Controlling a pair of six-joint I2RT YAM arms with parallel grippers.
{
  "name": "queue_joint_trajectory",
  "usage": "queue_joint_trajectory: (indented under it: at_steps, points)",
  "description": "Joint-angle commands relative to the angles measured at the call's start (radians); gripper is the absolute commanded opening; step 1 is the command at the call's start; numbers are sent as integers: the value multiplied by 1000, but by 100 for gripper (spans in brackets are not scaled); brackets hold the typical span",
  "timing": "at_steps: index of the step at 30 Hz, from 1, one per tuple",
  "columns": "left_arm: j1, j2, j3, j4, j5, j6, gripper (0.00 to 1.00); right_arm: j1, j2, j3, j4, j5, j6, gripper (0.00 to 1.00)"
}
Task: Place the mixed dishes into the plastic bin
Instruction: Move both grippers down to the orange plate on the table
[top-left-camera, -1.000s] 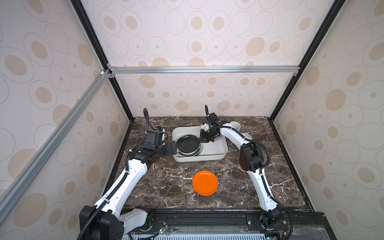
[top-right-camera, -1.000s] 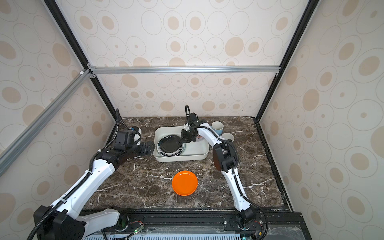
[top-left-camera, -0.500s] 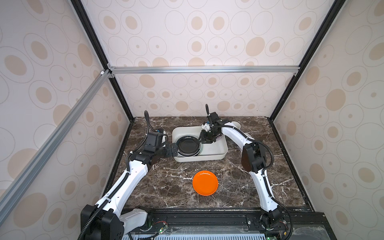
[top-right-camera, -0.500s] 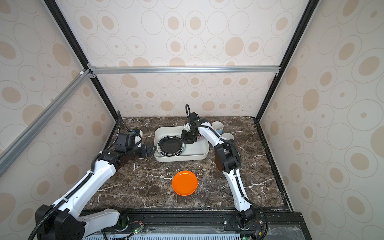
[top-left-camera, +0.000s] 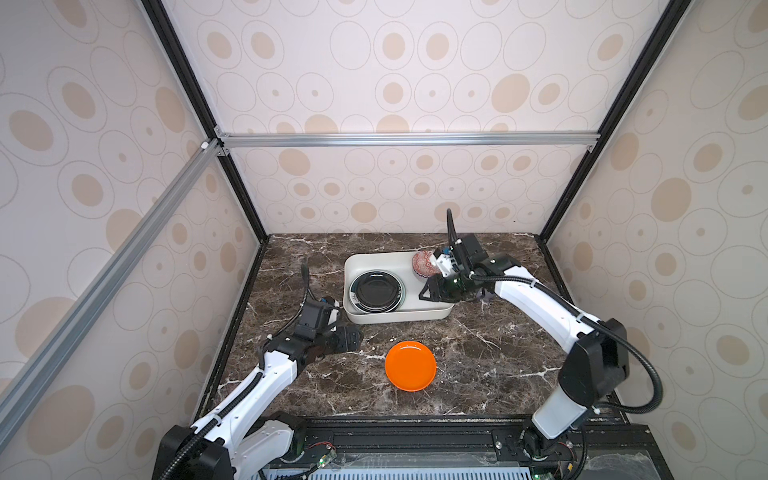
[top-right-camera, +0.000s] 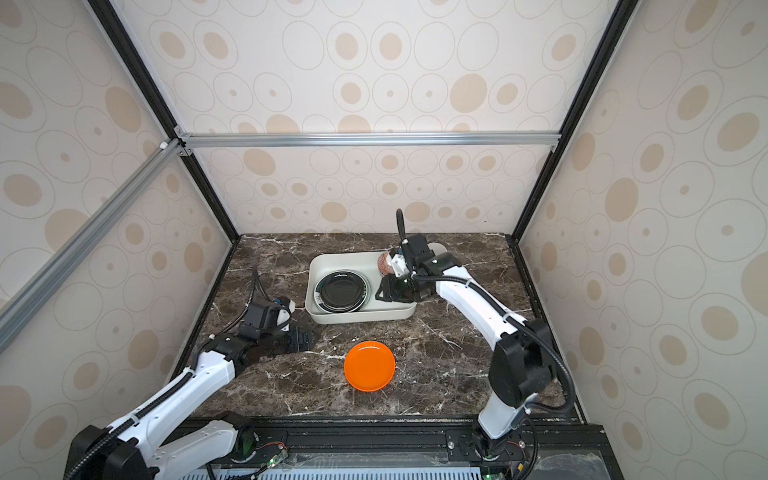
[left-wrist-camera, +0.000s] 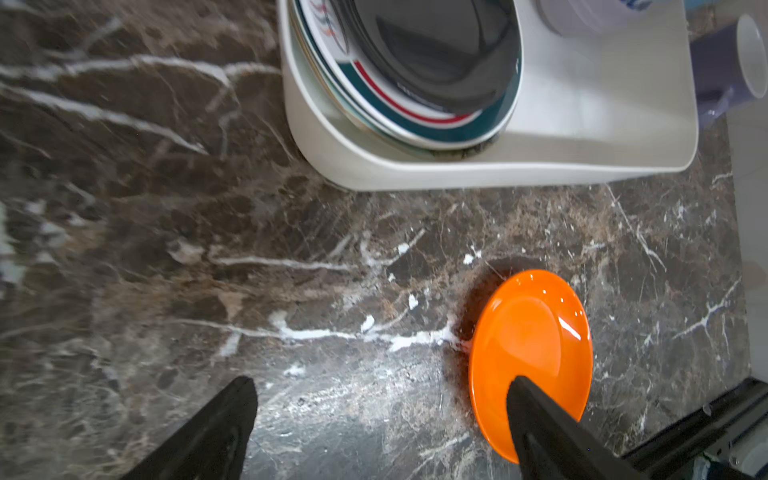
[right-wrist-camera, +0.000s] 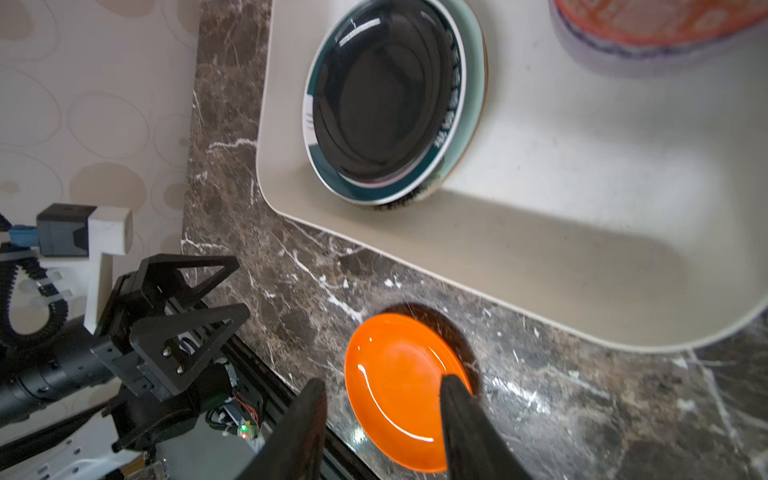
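As wrist views, not top views, show, left end effector (left-wrist-camera: 380, 382) and right end effector (right-wrist-camera: 382, 379) gape — empty.

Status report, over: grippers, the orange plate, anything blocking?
Left gripper jaws open, empty. Right gripper jaws open above plastic bin. Orange plate on table, outside bin. Nothing blocking it.

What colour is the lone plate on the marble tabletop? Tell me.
Plain glossy orange; the plate shows best in the left wrist view.
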Motion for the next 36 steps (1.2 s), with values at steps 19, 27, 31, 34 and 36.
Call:
queue_joint_trajectory:
  at_steps: [19,27,31,34,36]
  points:
    - [-448,199,-74,256,-152,-272,92,30,-566,-685,103,63,84,100]
    - [-476,282,-38,287,-164,-288,87,30,-586,-696,95,50,68,100]
    - [-480,315,-14,300,-168,-289,84,29,-597,-699,74,67,55,100]
    - [-484,344,-1,317,-161,-289,79,28,-602,-697,55,77,43,100]
    - [-484,370,9,318,-159,-280,74,24,-606,-695,47,73,40,100]
